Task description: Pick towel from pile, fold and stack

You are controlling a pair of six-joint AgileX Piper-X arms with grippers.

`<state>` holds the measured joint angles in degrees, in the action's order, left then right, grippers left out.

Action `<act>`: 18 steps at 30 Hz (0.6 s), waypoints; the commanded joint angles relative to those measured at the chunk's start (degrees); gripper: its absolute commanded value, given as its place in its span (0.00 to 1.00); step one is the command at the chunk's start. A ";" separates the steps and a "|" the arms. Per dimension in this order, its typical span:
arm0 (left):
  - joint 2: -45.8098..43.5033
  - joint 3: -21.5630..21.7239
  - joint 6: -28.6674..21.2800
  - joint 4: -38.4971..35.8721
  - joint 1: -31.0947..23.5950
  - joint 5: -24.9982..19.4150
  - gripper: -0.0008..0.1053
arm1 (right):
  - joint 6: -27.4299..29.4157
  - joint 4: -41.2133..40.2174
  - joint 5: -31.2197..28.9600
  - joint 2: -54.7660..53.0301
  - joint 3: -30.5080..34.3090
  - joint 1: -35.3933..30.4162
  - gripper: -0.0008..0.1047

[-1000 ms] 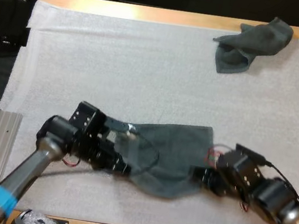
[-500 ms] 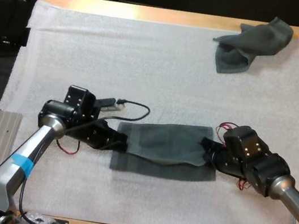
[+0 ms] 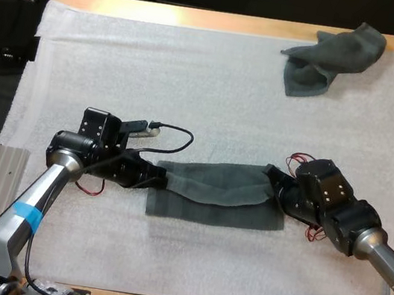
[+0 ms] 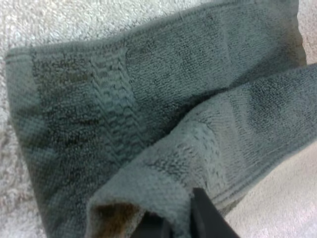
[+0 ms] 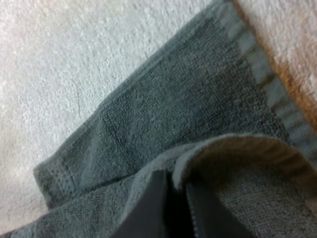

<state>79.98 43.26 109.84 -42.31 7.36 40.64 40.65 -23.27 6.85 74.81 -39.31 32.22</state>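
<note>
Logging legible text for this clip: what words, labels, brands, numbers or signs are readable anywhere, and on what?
None readable: no print shows on the half-folded towel, the crumpled towel, the white mat, or the left claw and right claw gripping its ends.

The high camera sits behind both arms and looks forward and down, taking in the whole table (image 3: 203,18) and white mat (image 3: 193,79) from afar. The left wrist camera looks past the left fingers (image 4: 204,218) and the right wrist camera past the right fingers (image 5: 148,206). Both sit very close over the flat towel (image 3: 212,192), which all three views share.
</note>
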 commanded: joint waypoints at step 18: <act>-0.21 0.71 2.53 6.38 -0.01 1.86 0.65 | 2.91 11.93 -0.57 -0.04 -0.40 -0.26 0.55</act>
<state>79.98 43.50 112.14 -36.32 7.36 41.65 42.40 -12.05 6.32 74.81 -39.31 32.22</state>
